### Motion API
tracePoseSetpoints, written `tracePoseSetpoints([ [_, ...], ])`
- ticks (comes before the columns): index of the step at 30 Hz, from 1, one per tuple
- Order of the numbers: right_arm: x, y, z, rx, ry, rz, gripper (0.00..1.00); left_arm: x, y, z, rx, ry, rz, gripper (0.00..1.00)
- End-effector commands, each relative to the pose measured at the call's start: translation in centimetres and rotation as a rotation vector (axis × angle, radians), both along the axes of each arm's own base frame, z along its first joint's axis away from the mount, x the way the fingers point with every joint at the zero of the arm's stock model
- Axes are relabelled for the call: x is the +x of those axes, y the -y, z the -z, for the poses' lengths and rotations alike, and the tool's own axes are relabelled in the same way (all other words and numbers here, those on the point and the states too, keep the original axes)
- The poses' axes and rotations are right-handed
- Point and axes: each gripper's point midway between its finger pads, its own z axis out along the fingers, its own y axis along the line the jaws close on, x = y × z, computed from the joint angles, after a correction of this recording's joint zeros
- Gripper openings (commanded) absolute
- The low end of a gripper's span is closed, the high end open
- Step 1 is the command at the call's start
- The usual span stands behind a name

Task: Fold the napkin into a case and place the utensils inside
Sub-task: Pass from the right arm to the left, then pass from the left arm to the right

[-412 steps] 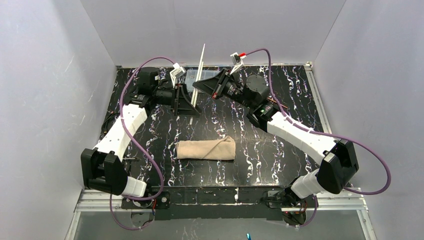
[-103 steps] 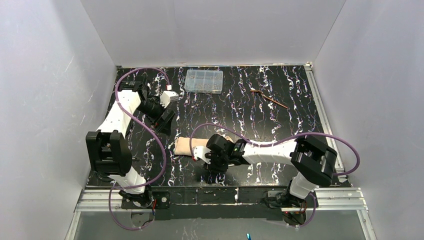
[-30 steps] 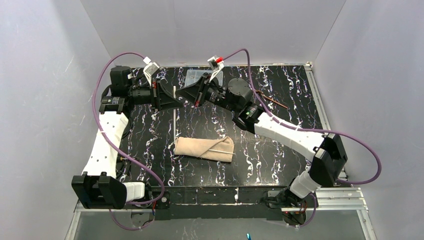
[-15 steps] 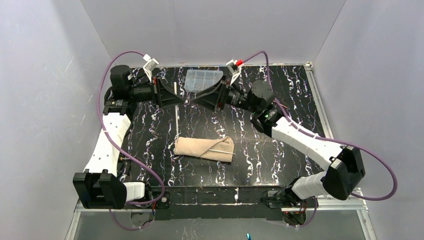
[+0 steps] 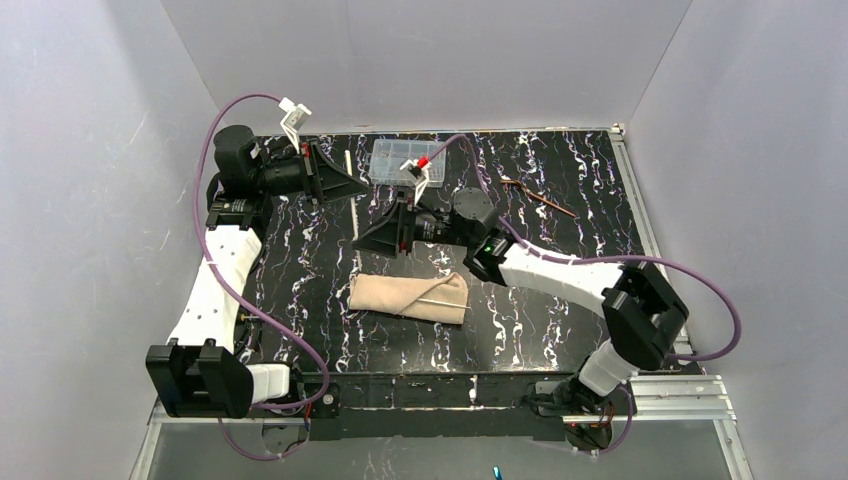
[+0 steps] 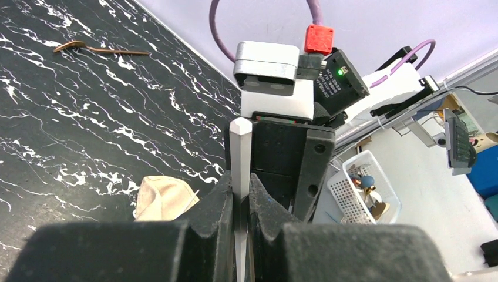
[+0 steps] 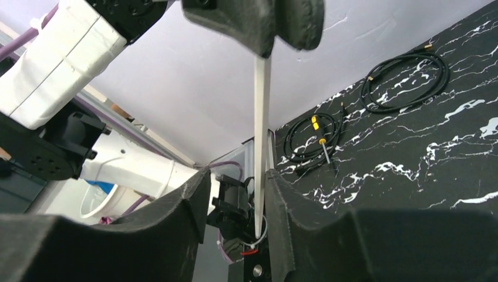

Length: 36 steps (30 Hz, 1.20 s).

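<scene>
My left end effector pinched a pale stick above the far left of the tabletop. My right end effector stood spread around the stick's other end, not yet closed. The napkin lay folded mid-tabletop with a thin pale piece on it. A copper utensil lay far right. If my left released before my right clamped, the stick would likely drop. An off-centre close could also twist it askew.
</scene>
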Motion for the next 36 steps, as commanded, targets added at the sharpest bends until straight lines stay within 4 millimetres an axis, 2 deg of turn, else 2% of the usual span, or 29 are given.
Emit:
tracePoseSetpoints([
  [1,0.2,-1.1,-4.1,0.123,0.093,0.004,0.41,-0.7,0.0,-1.6,-0.009,0.036,-0.001,0.0],
  [6,0.9,-1.1,-2.9,0.076,0.139,0.049,0.04,-1.0,0.0,-1.3,-0.012,0.015,-0.002,0.0],
  [10,1.1,0.0,-1.5,-0.065,0.22,0.076,0.01,-1.1,0.0,-0.7,-0.012,-0.015,0.0,0.0],
  [11,1.2,0.5,-0.9,-0.123,0.242,0.081,0.01,-1.0,-0.1,-0.5,-0.011,-0.027,-0.003,0.05],
  [12,1.3,1.2,-0.1,-0.192,0.259,0.083,0.01,-1.0,-0.1,0.0,-0.002,-0.026,0.0,0.26],
  [13,1.4,2.1,1.0,-0.276,0.274,0.081,0.01,-1.0,-0.2,0.5,0.014,-0.046,0.004,0.66],
  [14,1.6,3.1,2.0,-0.368,0.305,0.09,0.01,-1.0,-0.4,1.3,0.042,-0.047,0.002,0.94],
  [15,1.5,4.6,3.5,-0.483,0.314,0.09,0.01,-1.0,-0.7,2.3,0.079,-0.06,-0.007,0.98],
  [17,0.7,8.4,6.5,-0.713,0.322,0.068,0.01,-1.2,-1.4,4.5,0.167,-0.064,-0.022,0.98],
  [19,0.5,12.3,8.3,-0.91,0.373,0.05,0.01,-0.9,-2.1,6.7,0.245,-0.052,-0.053,0.98],
  [22,0.0,17.6,10.1,-1.166,0.438,-0.002,0.01,0.0,-3.5,11.1,0.387,-0.109,-0.101,0.98],
  [24,0.0,20.1,11.0,-1.296,0.451,-0.021,0.01,0.4,-4.4,14.0,0.47,-0.15,-0.096,0.96],
  [26,-0.2,22.1,12.6,-1.409,0.437,-0.049,0.01,0.5,-5.0,16.5,0.524,-0.18,-0.078,0.91],
  [29,-1.4,23.9,14.5,-1.497,0.401,-0.133,0.01,0.2,-5.6,20.2,0.585,-0.228,-0.049,0.81],
  [33,-1.8,25.8,15.0,-1.56,0.413,-0.143,0.01,-0.5,-6.2,23.5,0.639,-0.288,-0.015,0.72],
  [36,-2.8,27.1,16.1,-1.641,0.416,-0.2,0.01,-0.6,-6.4,25.2,0.667,-0.316,0.003,0.69],
])
